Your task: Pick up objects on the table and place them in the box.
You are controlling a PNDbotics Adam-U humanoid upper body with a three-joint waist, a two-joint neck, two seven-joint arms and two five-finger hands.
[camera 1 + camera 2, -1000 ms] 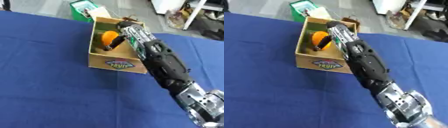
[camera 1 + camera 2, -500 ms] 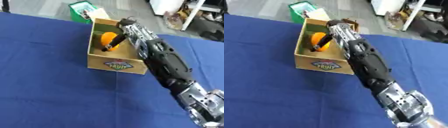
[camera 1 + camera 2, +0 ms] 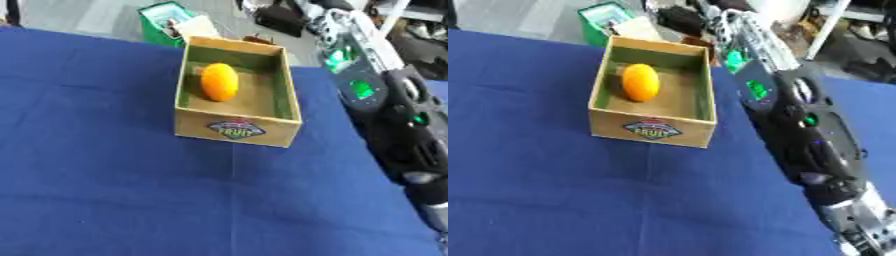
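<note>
An orange fruit (image 3: 219, 81) lies inside the open cardboard box (image 3: 236, 131), toward its far left; the box has green inner walls and a fruit label on its front. My right arm runs up the right side of the table. Its hand (image 3: 744, 36) hovers beside the box's far right corner, outside the box, with fingers stretched out and nothing in them. My left hand shows in neither view.
A blue cloth (image 3: 96, 185) covers the table. Past the far edge stands a green crate (image 3: 164, 15) with white items, with dark clutter and furniture legs on the floor (image 3: 859, 30) behind it.
My right hand was down inside the box at the orange; it has come out and swung to the right. The orange now lies free in the box.
</note>
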